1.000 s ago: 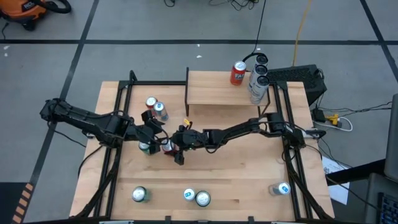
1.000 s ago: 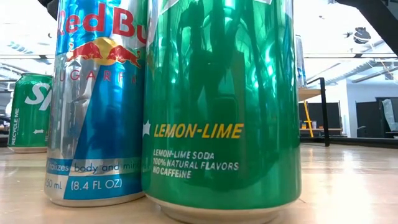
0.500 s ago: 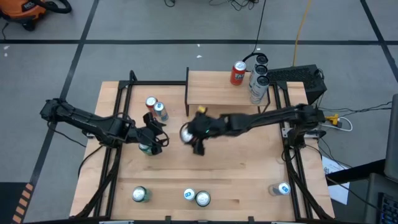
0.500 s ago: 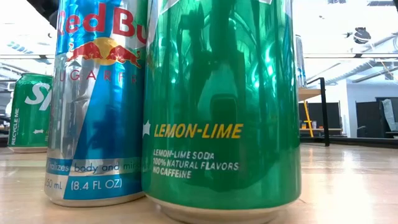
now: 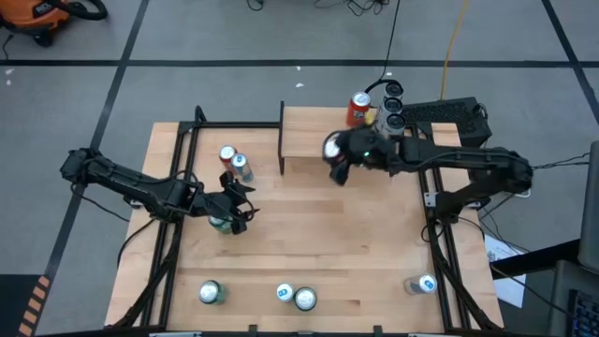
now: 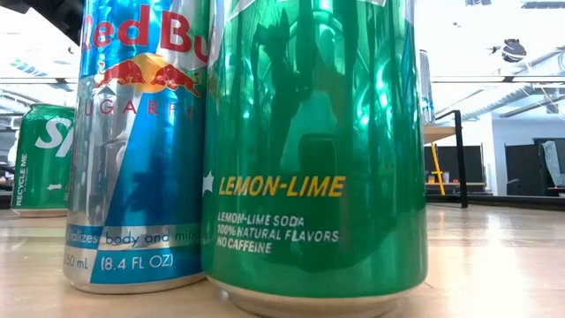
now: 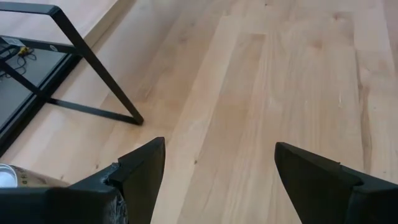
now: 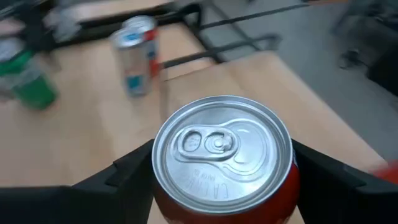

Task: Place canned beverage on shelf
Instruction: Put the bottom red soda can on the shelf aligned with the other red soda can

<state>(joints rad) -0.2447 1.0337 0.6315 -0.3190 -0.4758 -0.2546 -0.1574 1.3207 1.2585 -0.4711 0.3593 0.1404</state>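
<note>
1. R gripper [image 5: 335, 159] is clamped on a red can [image 8: 222, 155], fingers on both sides of it; the can stands upright, silver top facing the wrist cam.
2. Seen from above, that held can [image 5: 333, 147] is over the shelf [image 5: 314, 140], near its middle (can't tell if it touches the board).
3. Another red can [image 5: 358, 109] stands at the shelf's far edge, w/ three tall dark-capped cans [image 5: 390, 117] just beside it, near the shelf's R end.
4. L gripper [image 5: 236, 208] sits over the desk [image 5: 356, 253] left of centre, jaws apart w/ nothing between them in the wrist view; a green can [image 5: 219, 222] is just beside it.
5. Two more cans [image 5: 233, 161] stand left of the shelf.
6. Along the desk's near edge: a can [image 5: 209, 292] at left, a pair [image 5: 296, 297] mid, one [image 5: 425, 283] at right.
7. Low cam is filled by a green lemon-lime can [image 6: 316, 150] touching a blue-silver can [image 6: 137, 150].
</note>
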